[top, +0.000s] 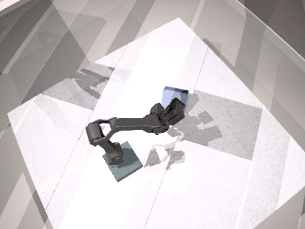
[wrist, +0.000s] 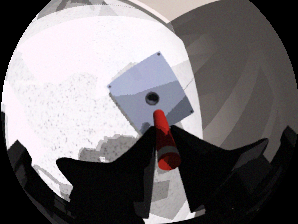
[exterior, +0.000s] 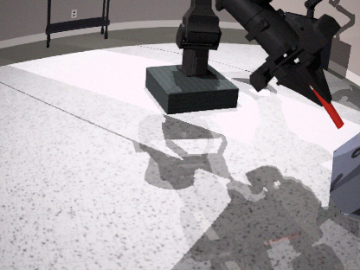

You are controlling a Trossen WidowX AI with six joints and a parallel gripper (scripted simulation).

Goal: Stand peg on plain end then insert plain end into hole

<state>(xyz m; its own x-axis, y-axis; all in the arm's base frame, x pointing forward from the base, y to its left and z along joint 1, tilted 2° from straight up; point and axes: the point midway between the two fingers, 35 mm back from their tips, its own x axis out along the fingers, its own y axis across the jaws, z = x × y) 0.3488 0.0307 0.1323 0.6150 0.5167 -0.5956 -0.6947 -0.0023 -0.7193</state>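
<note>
The red peg point(exterior: 334, 116) point(wrist: 161, 125) is held tilted in the air, its plain end pointing away from the gripper and down toward the sloped panel. Its pale band point(wrist: 167, 150) is near the end closest to the wrist camera. My gripper point(exterior: 324, 100) point(wrist: 162, 130) is shut on the peg. The blue-grey panel point(top: 169, 96) point(exterior: 343, 173) point(wrist: 137, 80) has a dark round hole point(wrist: 152, 98). In the wrist view the plain end appears just below the hole; the exterior view shows it clear of the panel. In the top view the arm covers the hole and peg.
The arm's dark green base block point(top: 132, 161) point(exterior: 201, 101) stands behind the gripper, away from the panel. Shadows of the arm and broad dark patches fall across the speckled white table point(top: 205, 183) point(exterior: 86, 173).
</note>
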